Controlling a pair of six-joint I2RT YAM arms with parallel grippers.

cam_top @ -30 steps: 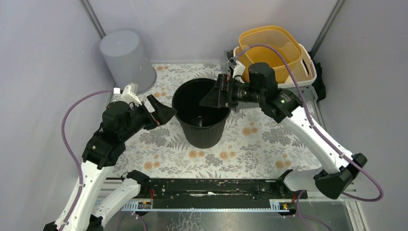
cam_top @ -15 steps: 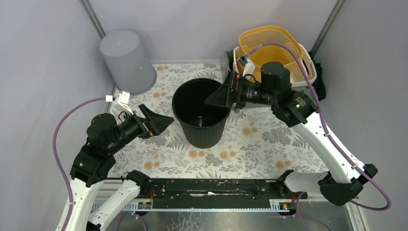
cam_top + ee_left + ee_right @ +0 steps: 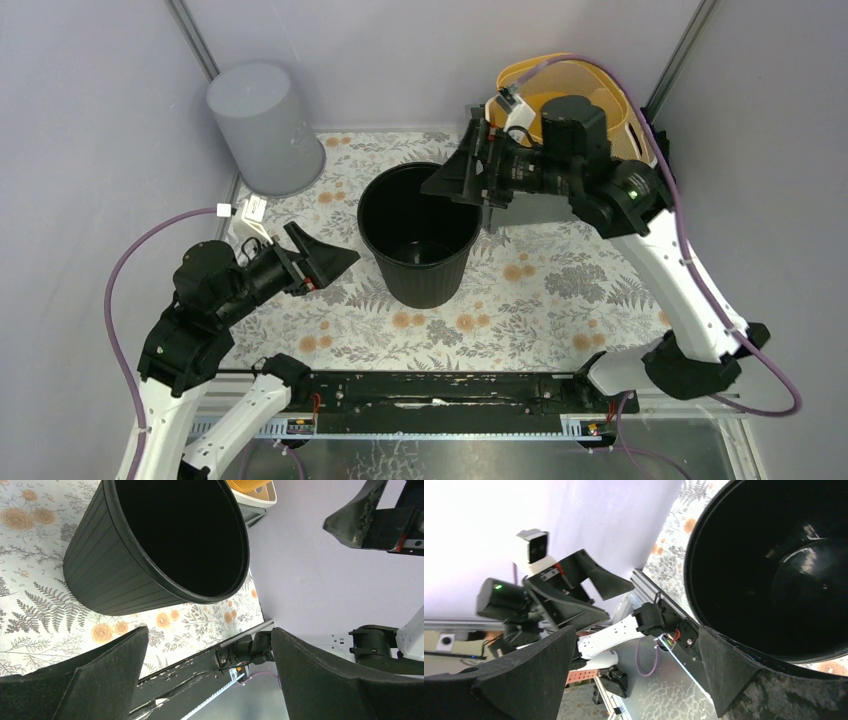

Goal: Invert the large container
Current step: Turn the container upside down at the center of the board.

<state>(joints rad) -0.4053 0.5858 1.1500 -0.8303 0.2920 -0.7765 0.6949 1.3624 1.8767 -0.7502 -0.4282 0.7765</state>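
Note:
The large container, a black ribbed bucket (image 3: pixel 418 235), stands upright on the flowered mat, mouth up and with nothing in it. My left gripper (image 3: pixel 336 257) is open, a short gap to the bucket's left, its jaws pointing at the bucket's side and holding nothing. The left wrist view shows the bucket (image 3: pixel 115 575) above the spread left gripper (image 3: pixel 209 632). My right gripper (image 3: pixel 445 186) is open and hangs over the bucket's back right rim. In the right wrist view the bucket (image 3: pixel 774 570) fills the right side; one finger (image 3: pixel 724 670) of the right gripper (image 3: pixel 635 630) is close to the rim.
A grey container (image 3: pixel 262 125) stands mouth down at the back left corner. A yellow basket (image 3: pixel 590 90) sits inside a white one (image 3: pixel 645 150) at the back right, behind my right arm. Enclosure walls close in on both sides. The black base rail (image 3: pixel 430 390) runs along the front.
My left gripper has drawn back from the bucket, towards the front. My right gripper has lifted and pulled back towards the rim's back right. The bucket has not moved.

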